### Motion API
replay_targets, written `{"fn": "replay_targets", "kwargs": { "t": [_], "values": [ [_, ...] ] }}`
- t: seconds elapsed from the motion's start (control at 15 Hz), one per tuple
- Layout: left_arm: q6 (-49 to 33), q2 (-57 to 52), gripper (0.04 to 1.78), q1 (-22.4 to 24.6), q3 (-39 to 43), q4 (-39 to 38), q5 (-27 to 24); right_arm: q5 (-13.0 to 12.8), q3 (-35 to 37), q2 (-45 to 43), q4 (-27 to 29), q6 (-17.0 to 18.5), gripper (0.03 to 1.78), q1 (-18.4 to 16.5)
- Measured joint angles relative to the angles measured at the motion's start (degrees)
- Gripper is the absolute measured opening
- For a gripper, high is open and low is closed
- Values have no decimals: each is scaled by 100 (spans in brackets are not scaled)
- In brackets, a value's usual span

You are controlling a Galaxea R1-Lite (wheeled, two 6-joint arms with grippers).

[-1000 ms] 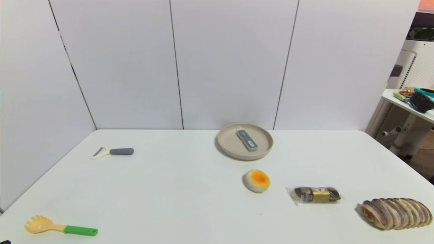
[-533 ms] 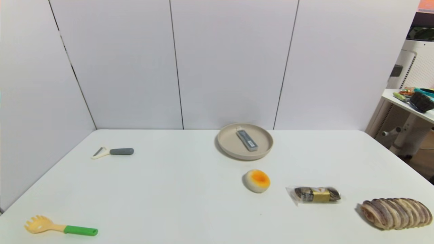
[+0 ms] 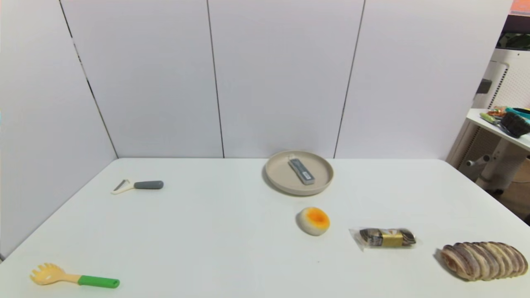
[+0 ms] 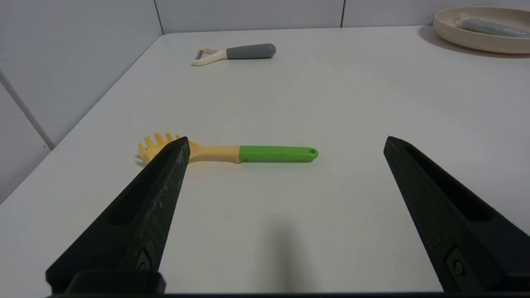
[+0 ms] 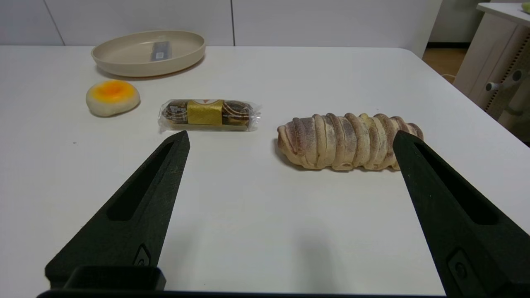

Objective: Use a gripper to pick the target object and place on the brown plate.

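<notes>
Starting at my left, my left gripper (image 4: pixel 285 138) hangs low over the near-left corner of the white surface (image 3: pixel 215 231), jaws spread wide and holding nothing, with the yellow pasta fork with a green handle (image 4: pixel 232 152) lying just ahead of it and the grey-handled peeler (image 3: pixel 138 185) farther back. Toward the middle, at the far side, the brown plate (image 3: pixel 277 176) already carries the target object (image 3: pixel 302 171), a flat translucent grey case lying diagonally across the plate's floor, apart from the rim as far as I can tell. I judge it light, stiff and rather slick, so any regrasp should pinch its long narrow sides near the middle, with gentle pressure so it does not squirt out. In front of the plate sit an orange-topped bun (image 3: pixel 313 220), a wrapped snack (image 3: pixel 385 237) and a ridged bread loaf (image 3: pixel 483 260). My right gripper (image 5: pixel 290 136) hangs over the near-right area, jaws wide apart and empty.
</notes>
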Motion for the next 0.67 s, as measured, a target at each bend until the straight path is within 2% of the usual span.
{"fn": "replay_targets", "kwargs": {
  "t": [0.67],
  "values": [
    [2, 0, 169, 0, 0, -2, -2, -9, -2, 2, 6, 22, 169, 0]
  ]
}}
